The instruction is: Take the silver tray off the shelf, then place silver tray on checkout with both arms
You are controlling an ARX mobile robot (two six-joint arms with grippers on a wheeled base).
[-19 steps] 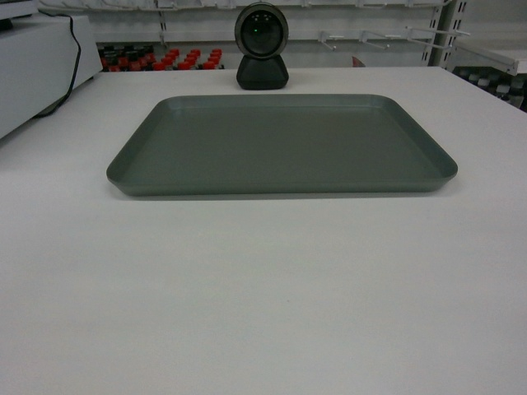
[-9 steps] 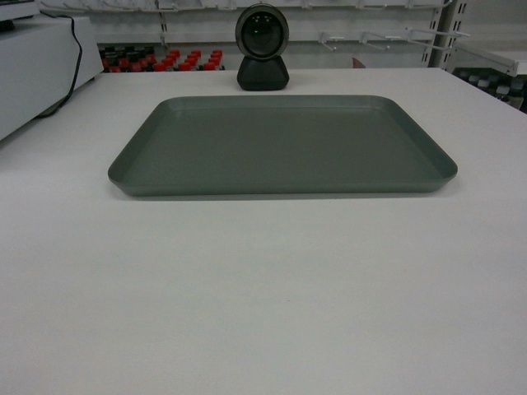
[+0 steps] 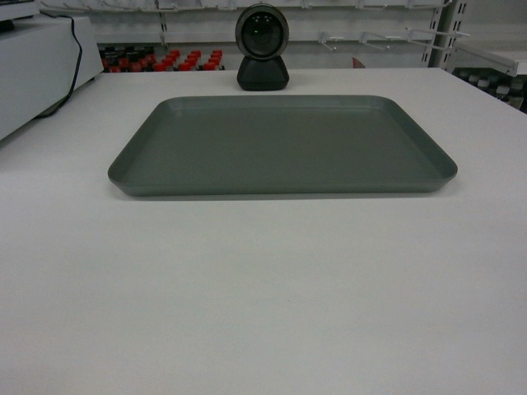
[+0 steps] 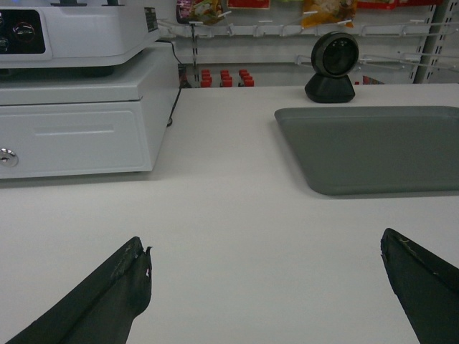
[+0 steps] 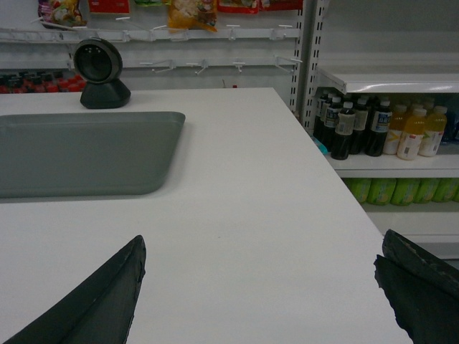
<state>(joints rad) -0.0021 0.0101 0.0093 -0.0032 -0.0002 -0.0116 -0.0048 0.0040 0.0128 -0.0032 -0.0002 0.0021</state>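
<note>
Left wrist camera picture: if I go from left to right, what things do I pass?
White boxy cash register → red-capped bottles on the far shelf → round black scanner on its stand → flat grey-silver metal tray, all but the bottles on the white checkout table.

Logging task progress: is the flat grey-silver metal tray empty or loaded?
Empty: the flat grey-silver metal tray shows only bare floor, lying flat on the white tabletop.
</note>
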